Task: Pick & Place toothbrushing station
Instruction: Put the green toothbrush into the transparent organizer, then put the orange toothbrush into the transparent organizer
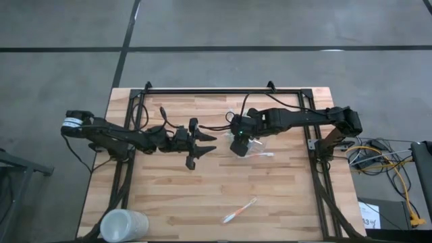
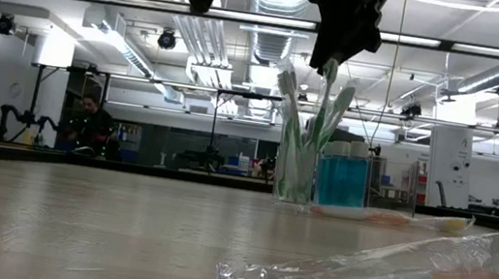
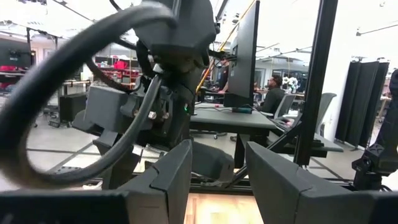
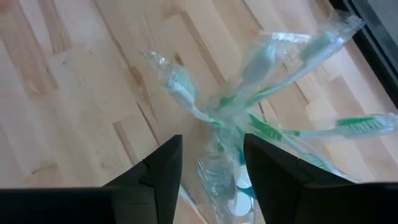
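My right gripper [image 4: 208,171] hangs just above the toothbrushing station [image 2: 296,171], fingers apart and empty. I'd lift straight up — no snagging the wrapped green toothbrushes [image 4: 261,93] below.

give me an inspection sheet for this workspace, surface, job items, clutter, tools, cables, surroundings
Surface: wooden table, bare planks across most of it.
Job's things: see-through holder upright with green toothbrushes; blue tubes beside it.
Clutter: wrapped orange toothbrush lying near the front edge; frosted cup at the front left corner.
Tools: right tool directly above the holder, fingers apart, holding nothing; left tool open, idle over mid-table.
Cables: black leads along both arms; yellow cable on the floor at right.
Surroundings: seated person far behind.
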`<state>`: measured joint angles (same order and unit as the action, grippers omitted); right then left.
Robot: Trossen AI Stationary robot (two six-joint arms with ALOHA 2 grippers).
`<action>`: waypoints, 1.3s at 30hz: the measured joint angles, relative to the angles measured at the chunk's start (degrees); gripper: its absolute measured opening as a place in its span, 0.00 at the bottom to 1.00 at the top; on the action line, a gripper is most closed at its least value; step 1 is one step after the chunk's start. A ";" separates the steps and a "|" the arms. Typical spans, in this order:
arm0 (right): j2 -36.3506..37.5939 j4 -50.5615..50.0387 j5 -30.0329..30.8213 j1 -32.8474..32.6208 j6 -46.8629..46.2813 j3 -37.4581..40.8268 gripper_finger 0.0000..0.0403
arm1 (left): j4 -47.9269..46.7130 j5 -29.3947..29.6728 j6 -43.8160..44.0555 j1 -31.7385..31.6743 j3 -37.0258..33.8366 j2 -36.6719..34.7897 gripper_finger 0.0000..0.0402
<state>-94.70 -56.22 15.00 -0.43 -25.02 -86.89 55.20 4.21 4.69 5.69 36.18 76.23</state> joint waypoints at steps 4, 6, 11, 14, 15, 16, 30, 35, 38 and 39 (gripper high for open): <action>0.56 -0.06 0.06 -0.04 0.34 -1.75 0.43 | 0.00 0.01 0.00 0.00 0.00 0.00 0.39; 0.93 -0.11 0.13 -0.04 1.57 -3.09 0.44 | 0.02 0.01 0.00 0.00 0.00 0.01 0.39; 1.23 -0.84 0.15 -0.04 2.81 -7.75 0.43 | 0.02 0.01 0.12 0.00 0.00 0.00 0.39; 1.53 -2.72 0.17 -0.07 3.55 -11.54 0.42 | 0.02 0.00 0.25 0.00 0.00 0.02 0.39; 1.59 -3.77 0.18 -0.09 4.22 -12.87 0.42 | 0.02 0.00 0.24 0.00 0.00 0.02 0.39; 1.63 -4.83 0.17 -0.09 4.66 -14.14 0.41 | 0.01 0.01 0.25 0.00 0.00 0.02 0.39; 8.23 -12.79 0.48 -6.57 8.11 -19.24 0.34 | -0.26 0.33 0.04 -0.04 0.00 0.02 0.39; 14.18 -12.33 6.33 -11.09 1.21 -13.51 0.33 | -0.77 0.45 0.02 -0.07 0.00 0.02 0.39; 18.16 -12.32 11.60 -14.27 -4.12 -8.48 0.33 | -0.80 1.03 0.00 -0.07 0.00 0.02 0.39; 19.53 -12.28 13.19 -15.35 -6.13 -6.64 0.33 | -0.79 1.31 -0.01 -0.07 0.00 0.02 0.39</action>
<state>-75.16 -68.51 28.20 -15.78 -31.14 -93.53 54.41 5.52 4.68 5.63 36.18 76.25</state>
